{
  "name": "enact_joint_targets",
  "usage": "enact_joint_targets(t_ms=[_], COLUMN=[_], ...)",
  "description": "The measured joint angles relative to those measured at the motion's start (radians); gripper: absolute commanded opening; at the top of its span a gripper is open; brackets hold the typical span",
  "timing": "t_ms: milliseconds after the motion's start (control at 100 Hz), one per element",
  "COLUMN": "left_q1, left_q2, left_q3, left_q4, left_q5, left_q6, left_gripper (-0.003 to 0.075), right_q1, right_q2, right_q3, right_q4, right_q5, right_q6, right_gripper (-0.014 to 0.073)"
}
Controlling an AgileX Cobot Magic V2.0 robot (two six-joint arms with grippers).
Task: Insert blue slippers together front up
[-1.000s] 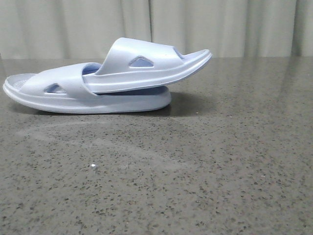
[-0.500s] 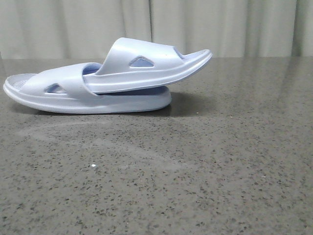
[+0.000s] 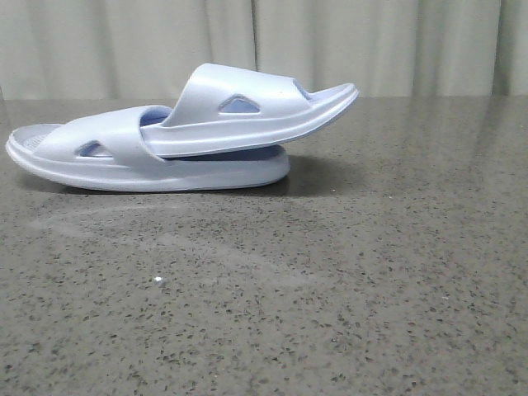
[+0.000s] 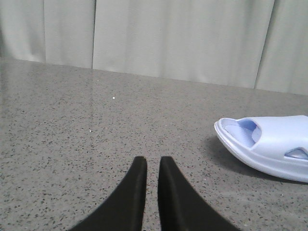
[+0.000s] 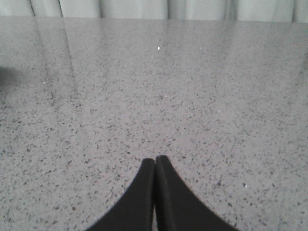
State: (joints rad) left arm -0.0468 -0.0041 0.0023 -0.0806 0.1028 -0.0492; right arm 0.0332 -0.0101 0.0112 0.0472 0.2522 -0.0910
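Foam blue slippers (image 3: 165, 136) lie nested on the table's (image 3: 330, 289) far left, so my left pincer (image 4: 148, 166), slightly parted, and right pincer (image 5: 155, 161), closed, should stay clear.

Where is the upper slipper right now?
In the front view the upper slipper sits far left on the table, tucked under the strap of the lower slipper, its free end tilted up rightward.
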Motion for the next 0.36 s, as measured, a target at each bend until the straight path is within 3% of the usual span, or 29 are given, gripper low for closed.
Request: enact_joint_targets(t_ms=[360], left_q1=[0.000], left_q2=[0.000], left_q3=[0.000], left_q4=[0.000], left_q5=[0.000], left_q6=[0.000], left_gripper=[0.0015], right_q1=[0.000], right_q2=[0.000], right_q3=[0.000], right_q4=[-0.001], right_q5=[-0.022], right_q6=[0.002], right_gripper=[-0.0079])
